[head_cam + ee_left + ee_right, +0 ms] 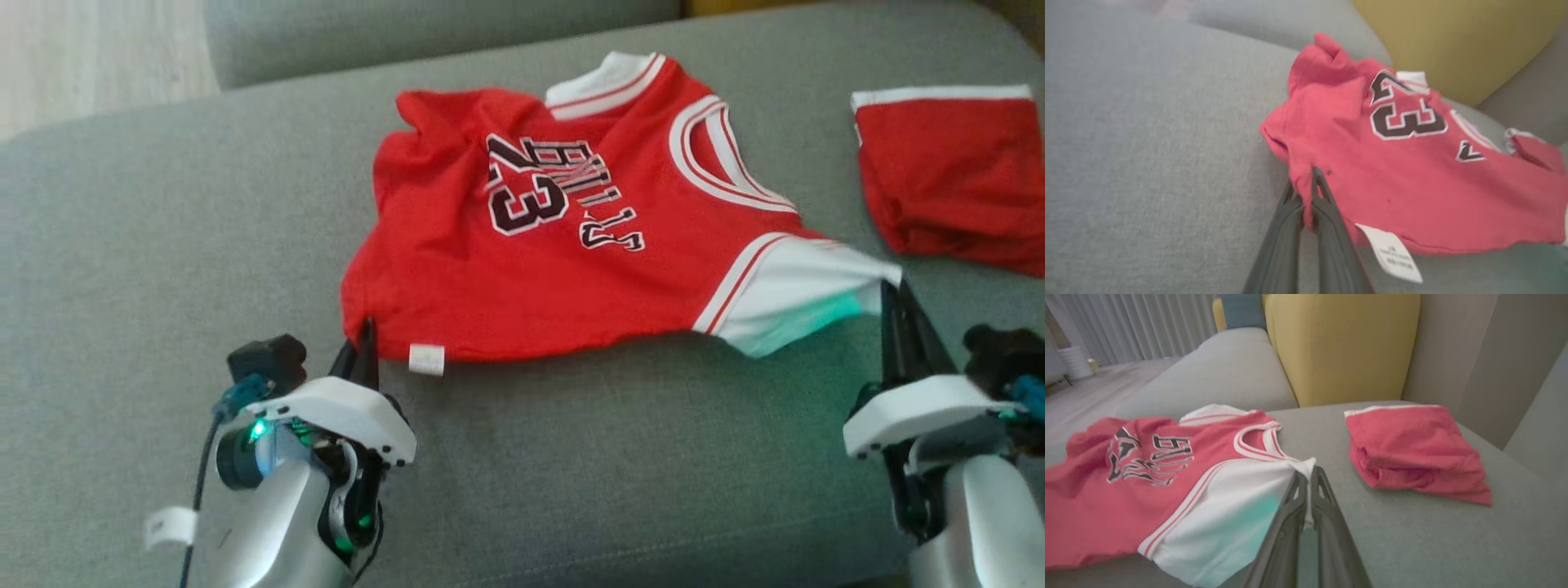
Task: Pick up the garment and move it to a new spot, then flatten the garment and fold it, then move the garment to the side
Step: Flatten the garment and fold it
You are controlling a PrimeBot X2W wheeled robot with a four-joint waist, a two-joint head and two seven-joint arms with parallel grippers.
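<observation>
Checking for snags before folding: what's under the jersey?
Grey sofa cushion shows around the jersey and beneath its near edge, raised between the left gripper and right gripper. Whatever lies under the middle is covered.

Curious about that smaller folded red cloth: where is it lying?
In the head view, the folded red cloth lies on the grey sofa, far right, apart from the jersey.
</observation>
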